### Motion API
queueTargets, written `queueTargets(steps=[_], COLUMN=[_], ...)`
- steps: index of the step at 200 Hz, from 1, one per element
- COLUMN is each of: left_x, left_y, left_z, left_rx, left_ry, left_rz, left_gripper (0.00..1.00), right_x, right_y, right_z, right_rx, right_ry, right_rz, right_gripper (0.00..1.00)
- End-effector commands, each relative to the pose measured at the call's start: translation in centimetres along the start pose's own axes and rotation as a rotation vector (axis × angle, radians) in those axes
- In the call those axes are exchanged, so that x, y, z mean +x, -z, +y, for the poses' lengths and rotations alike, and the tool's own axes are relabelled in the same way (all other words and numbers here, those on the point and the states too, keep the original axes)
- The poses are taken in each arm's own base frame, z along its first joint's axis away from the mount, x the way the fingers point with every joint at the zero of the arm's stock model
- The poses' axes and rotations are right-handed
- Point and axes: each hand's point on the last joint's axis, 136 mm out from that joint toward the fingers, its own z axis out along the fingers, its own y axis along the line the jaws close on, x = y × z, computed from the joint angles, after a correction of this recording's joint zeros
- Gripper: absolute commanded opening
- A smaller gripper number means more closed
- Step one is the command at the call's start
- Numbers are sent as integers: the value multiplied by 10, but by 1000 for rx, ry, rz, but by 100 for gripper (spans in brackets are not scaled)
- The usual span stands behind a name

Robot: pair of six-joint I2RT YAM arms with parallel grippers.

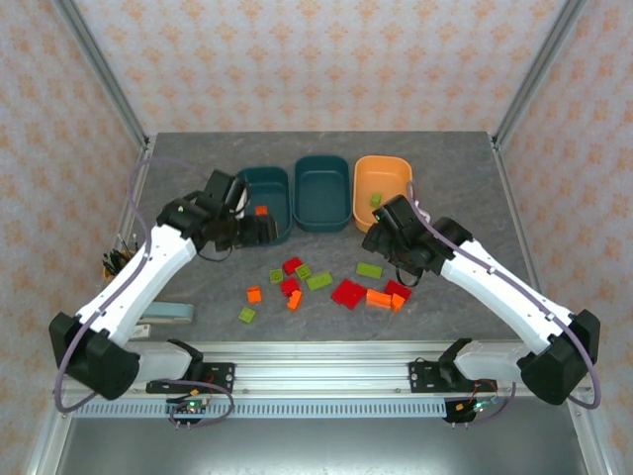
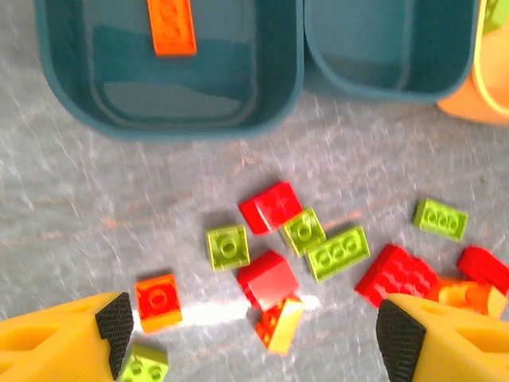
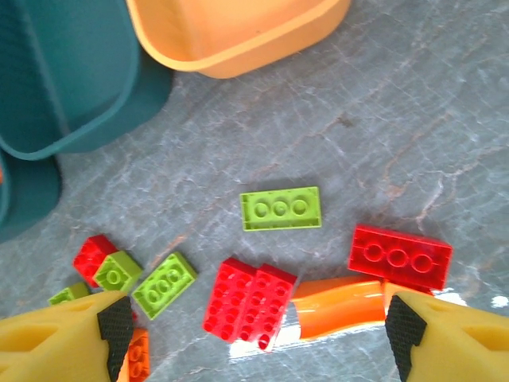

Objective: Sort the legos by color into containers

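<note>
- left gripper point(image 2: 256, 326): fingers spread wide, nothing between them, released; it hovers over loose bricks just off the 6 o'clock wall of the left teal tub point(image 1: 267, 186)
- right gripper point(image 3: 258, 330): fingers also apart, empty, released; in the top view it sits at 6 o'clock of the orange tub point(image 1: 384, 174)
- three tubs in a row at 12 o'clock on the table point(image 1: 475, 198), sides touching or nearly: left teal, middle teal tub point(image 1: 322, 188), orange at the 3 o'clock end
- left teal tub holds one orange brick point(image 1: 261, 210), lying flat
- orange tub holds one lime brick point(image 1: 376, 199) near the middle of its floor
- middle teal tub: bare floor in the left wrist view
- loose legos point(image 1: 318, 282) scattered mid-table, at 6 o'clock of the tubs, between the two arms; red, orange and lime mixed
- right wrist view: lime three-stud brick point(image 3: 281, 208) lies alone at centre; long red brick point(image 3: 402, 256) at 4 o'clock of it; curved orange piece point(image 3: 338, 306) touches a wide red plate point(image 3: 249, 302)
- left wrist view: red brick point(image 2: 270, 207) touches a lime square point(image 2: 303, 231); small orange brick point(image 2: 157, 301) just beside the left finger
</note>
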Motion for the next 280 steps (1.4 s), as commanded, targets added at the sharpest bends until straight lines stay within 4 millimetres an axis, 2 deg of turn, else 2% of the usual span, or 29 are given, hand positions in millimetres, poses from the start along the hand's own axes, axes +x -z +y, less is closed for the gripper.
queueTargets(steps=[1, 18, 54, 63, 102, 141, 200, 229, 252, 280], left_x=[16, 35, 58, 60, 62, 64, 62, 62, 60, 57], left_y=[-1, -6, -15, -17, -12, -3, -2, -2, -1, 1], left_z=[-21, -36, -53, -56, -67, -69, -71, -73, -74, -76], left_rx=[86, 127, 151, 152, 191, 226, 230, 238, 252, 260], left_ry=[27, 5, -32, -36, -50, -41, -31, -31, -22, -8], left_rz=[-25, -11, 7, 11, -3, -17, -21, -22, -32, -44], left_gripper=[84, 84, 84, 84, 85, 86, 85, 85, 85, 85], right_x=[4, 13, 40, 45, 54, 62, 71, 73, 69, 55], right_y=[-9, -32, -67, -74, -98, -118, -136, -142, -141, -130], right_z=[-40, -59, -69, -72, -81, -92, -101, -103, -102, -97], right_rx=[123, 133, 166, 178, 201, 238, 244, 243, 235, 212], right_ry=[-50, -136, -136, -131, -123, -110, -103, -108, -117, -123], right_rz=[17, 123, 301, 320, 345, 382, 415, 410, 382, 320], right_gripper=[83, 86, 96, 100, 100, 96, 85, 73, 63, 56])
